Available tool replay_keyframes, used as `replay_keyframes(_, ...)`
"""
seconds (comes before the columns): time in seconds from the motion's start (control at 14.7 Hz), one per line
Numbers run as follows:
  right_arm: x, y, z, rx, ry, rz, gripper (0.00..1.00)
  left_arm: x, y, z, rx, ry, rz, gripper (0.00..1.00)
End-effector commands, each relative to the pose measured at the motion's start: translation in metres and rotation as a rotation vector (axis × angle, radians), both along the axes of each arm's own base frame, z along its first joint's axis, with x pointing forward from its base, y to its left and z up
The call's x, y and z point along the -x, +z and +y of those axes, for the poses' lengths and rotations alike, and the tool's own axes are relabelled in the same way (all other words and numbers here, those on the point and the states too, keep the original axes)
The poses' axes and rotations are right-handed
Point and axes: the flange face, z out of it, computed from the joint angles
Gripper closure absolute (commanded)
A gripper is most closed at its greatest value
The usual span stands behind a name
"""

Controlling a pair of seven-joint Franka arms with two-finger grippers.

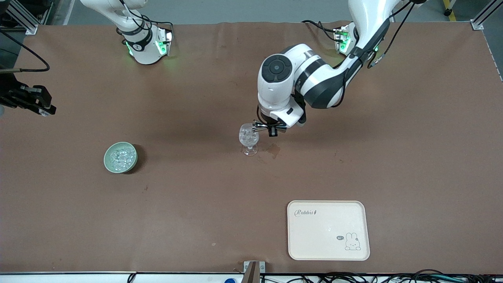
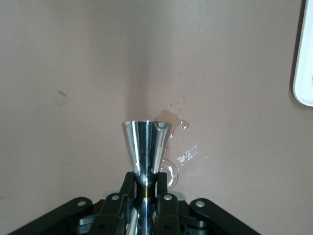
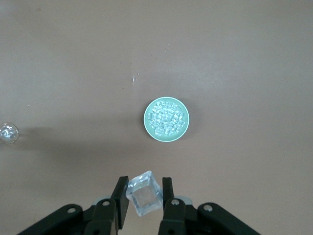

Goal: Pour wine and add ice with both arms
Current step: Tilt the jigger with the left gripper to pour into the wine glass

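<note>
Lying under everything: brown table covering (image 1: 188, 204), wet patch (image 2: 171, 120) beside wine glass (image 1: 248, 138). Clamping steel jigger (image 2: 145, 147) in left gripper (image 1: 271, 126), beside the glass rim. Pinching ice cube (image 3: 144, 193) in right gripper (image 3: 143, 196), above green ice bowl (image 3: 167, 119).

Two arms work at one table (image 1: 196, 204). There are two grippers: the left gripper (image 1: 271, 127) clamps one steel jigger (image 2: 145, 149), and the right gripper (image 3: 142, 196) pinches one ice cube (image 3: 144, 194). One wine glass (image 1: 248, 138) stands just beside the left gripper, under the jigger's tip, with several pieces of ice inside, too many to count. One green bowl (image 3: 167, 119) sits on the table below the right gripper, heaped with many small ice chunks. One cream tray (image 1: 328, 230) lies well apart from both grippers. One small spill (image 2: 171, 122) marks the table under the jigger.
</note>
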Motion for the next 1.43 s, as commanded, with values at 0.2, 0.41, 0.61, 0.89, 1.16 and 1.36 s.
replay_keyframes(0.2,-0.002,0.001,0.0,0.002,-0.001,-0.008,0.93,0.002,-0.011,-0.017,-0.077,-0.007,-0.03,0.99)
replay_keyframes(0.41,-0.002,0.001,0.0,0.002,-0.001,-0.011,0.93,-0.003,0.002,-0.015,-0.095,0.004,-0.03,0.99)
replay_keyframes(0.61,-0.002,0.001,0.001,0.002,0.0,-0.01,0.93,0.0,0.008,-0.018,-0.104,-0.001,-0.032,0.99)
replay_keyframes(0.89,-0.002,0.0,0.001,0.002,0.0,-0.008,0.93,0.004,0.014,-0.023,-0.11,-0.006,-0.043,0.99)
replay_keyframes(1.16,-0.002,0.0,0.002,0.002,0.0,-0.008,0.93,0.006,0.012,-0.027,-0.165,-0.013,-0.08,0.99)
replay_keyframes(1.36,-0.002,-0.001,0.002,0.002,0.0,-0.007,0.93,0.007,0.011,-0.029,-0.185,-0.013,-0.099,0.99)
